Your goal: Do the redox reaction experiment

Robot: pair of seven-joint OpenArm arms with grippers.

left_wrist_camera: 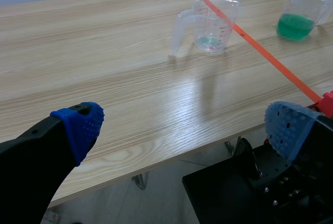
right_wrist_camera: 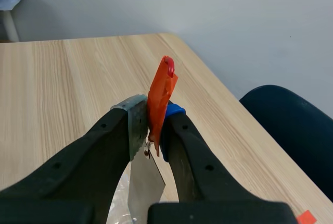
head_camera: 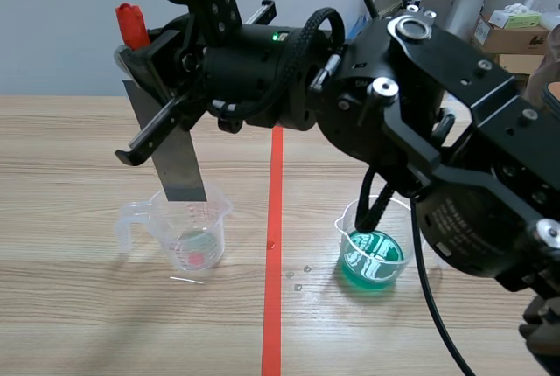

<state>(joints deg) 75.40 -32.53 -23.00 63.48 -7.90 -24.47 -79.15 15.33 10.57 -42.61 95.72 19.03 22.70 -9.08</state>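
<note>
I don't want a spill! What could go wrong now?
The right gripper holds the metal strip tilted over the clear cup; going down, it might catch the rim and tip it. The right arm's black cable hangs beside the green beaker and could knock it over.

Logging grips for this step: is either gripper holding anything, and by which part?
The right gripper grips the metal blade at its top, by the orange-red handle. The left gripper is open, empty.
</note>
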